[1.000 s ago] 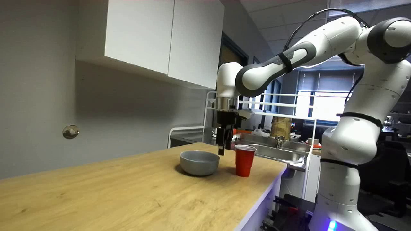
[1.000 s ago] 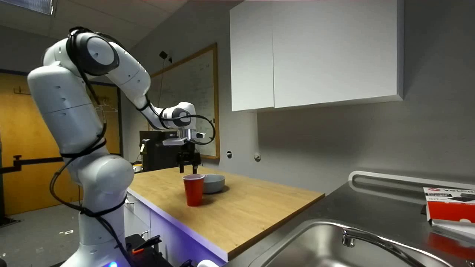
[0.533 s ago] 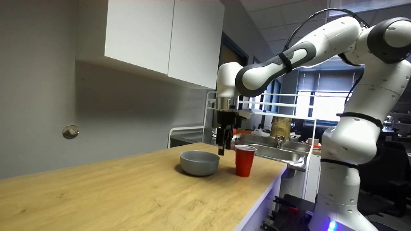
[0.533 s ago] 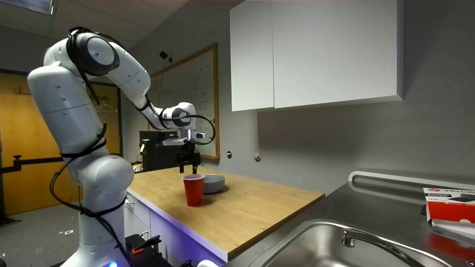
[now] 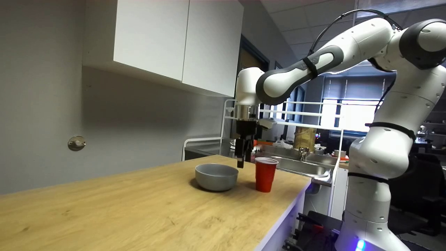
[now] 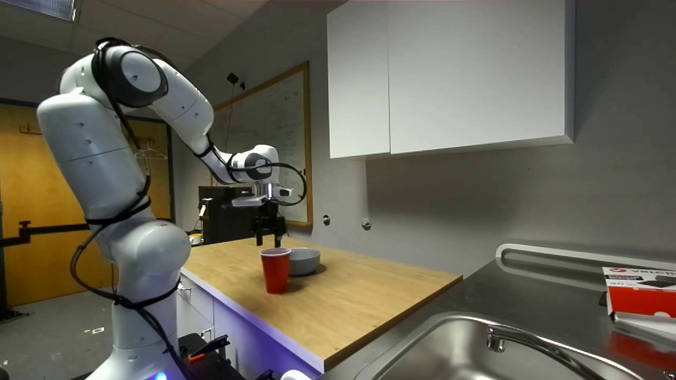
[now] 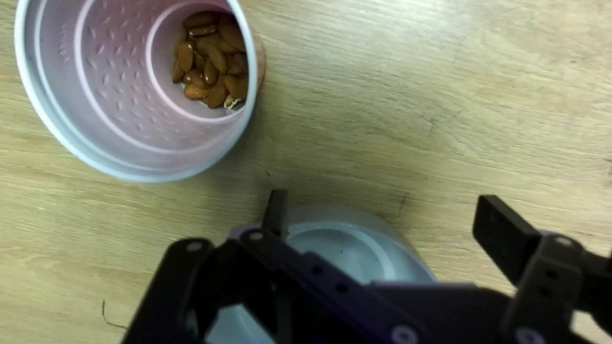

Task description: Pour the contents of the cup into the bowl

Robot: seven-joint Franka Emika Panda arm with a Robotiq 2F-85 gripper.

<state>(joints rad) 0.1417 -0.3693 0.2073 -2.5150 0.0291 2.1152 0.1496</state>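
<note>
The red cup stands upright on the wooden counter in both exterior views. In the wrist view the cup's pale inside shows, with brown almonds at the bottom. The grey bowl sits beside the cup, apart from it, and also shows in an exterior view, partly behind the cup. In the wrist view the bowl is partly hidden by the gripper and looks empty where visible. My gripper is open, fingers apart and pointing down, holding nothing. It hangs above the counter near the bowl and cup.
White wall cabinets hang above the wooden counter. A metal sink with a faucet lies beyond the counter's end. A red and white box lies by the sink. A white rack stands behind the gripper.
My gripper has barely moved, and the arm has shifted a tiny bit. The cup and bowl have not moved.
</note>
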